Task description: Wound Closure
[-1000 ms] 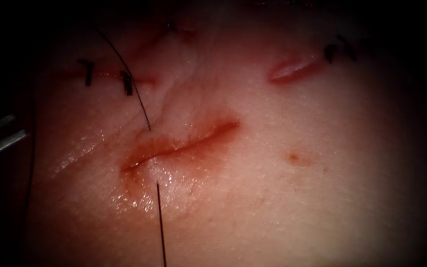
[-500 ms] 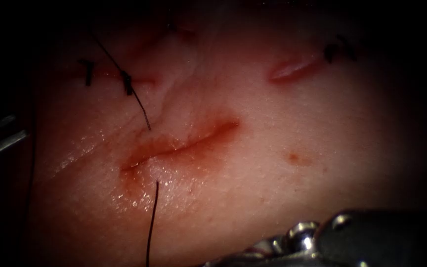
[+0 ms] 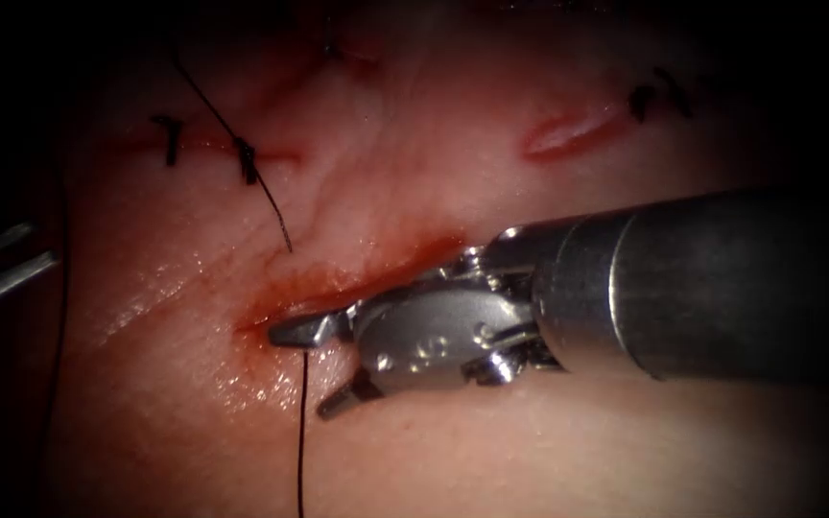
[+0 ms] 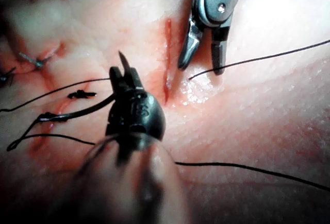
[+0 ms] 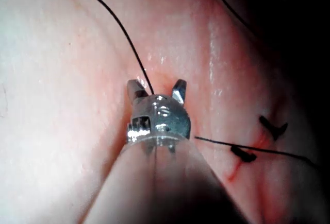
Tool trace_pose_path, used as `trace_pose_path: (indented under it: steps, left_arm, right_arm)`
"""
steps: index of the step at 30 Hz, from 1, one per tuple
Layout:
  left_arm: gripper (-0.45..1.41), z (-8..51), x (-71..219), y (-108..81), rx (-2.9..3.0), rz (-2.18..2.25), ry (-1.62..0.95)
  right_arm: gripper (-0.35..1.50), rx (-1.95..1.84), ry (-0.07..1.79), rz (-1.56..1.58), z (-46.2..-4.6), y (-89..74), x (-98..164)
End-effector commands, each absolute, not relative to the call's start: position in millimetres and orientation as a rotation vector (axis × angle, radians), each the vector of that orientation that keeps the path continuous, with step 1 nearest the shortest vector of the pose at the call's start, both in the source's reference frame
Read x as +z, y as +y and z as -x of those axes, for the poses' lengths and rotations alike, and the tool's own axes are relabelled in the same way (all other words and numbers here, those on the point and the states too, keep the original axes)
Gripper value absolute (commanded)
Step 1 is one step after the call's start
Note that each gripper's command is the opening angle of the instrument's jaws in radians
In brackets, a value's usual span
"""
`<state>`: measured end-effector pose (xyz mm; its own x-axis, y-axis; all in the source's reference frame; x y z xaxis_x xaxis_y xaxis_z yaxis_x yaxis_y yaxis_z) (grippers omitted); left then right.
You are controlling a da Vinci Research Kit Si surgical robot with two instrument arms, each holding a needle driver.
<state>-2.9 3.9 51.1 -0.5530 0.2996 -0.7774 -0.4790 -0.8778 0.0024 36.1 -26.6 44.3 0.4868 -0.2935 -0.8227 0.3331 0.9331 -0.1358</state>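
Note:
The cut [image 3: 338, 281] runs slanted across the tissue [image 3: 530, 441], wet with red fluid. A thread [image 3: 301, 432] comes out of the tissue just on the near side of the cut and runs toward the lower edge. A second strand [image 3: 271, 206] leaves the far side and climbs up and to the left. My right tool [image 3: 317, 367] reaches in from the right with its jaws open astride the near thread's exit point [image 5: 153, 92], holding nothing. My left tool [image 4: 125, 74] is shut off to the left of the cut, and thread [image 4: 62, 91] runs up to its jaws. Its shaft [image 3: 7, 273] glints at the dark left edge.
Two older dark stitches [image 3: 170, 139] [image 3: 247, 161] lie above and left of the cut. A small open slit [image 3: 568, 134] with stitches [image 3: 640, 101] beside it sits at the upper right. Loose thread [image 3: 58, 288] hangs along the left edge.
My right tool has come in from the lower right, opened its jaws, and set them around the near thread at the cut. The far strand has shifted slightly. The left tool stays put.

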Motion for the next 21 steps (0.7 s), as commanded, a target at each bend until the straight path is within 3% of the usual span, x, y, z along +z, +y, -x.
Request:
trace_pose_path:
  steps: [1,3,4,21]
  left_arm:
    - [-0.45,3.5,51.6,4.2,2.415,1.153,0.299]
    - [-0.45,3.5,51.6,4.2,2.415,1.155,0.298]
    - [-0.45,3.4,51.6,4.1,2.415,1.153,0.298]
    - [-0.45,3.4,51.6,4.2,2.415,1.152,0.299]
  right_arm:
    - [1.21,-0.372,0.993,-0.045,-37.2,-26.2,45.7]
    - [0.49,-0.375,1.009,-0.065,-37.0,-26.5,46.5]
    - [-0.35,-0.401,1.024,-0.110,-36.9,-27.0,46.6]
    - [-0.35,-0.417,1.084,-0.254,-32.4,-32.7,37.1]
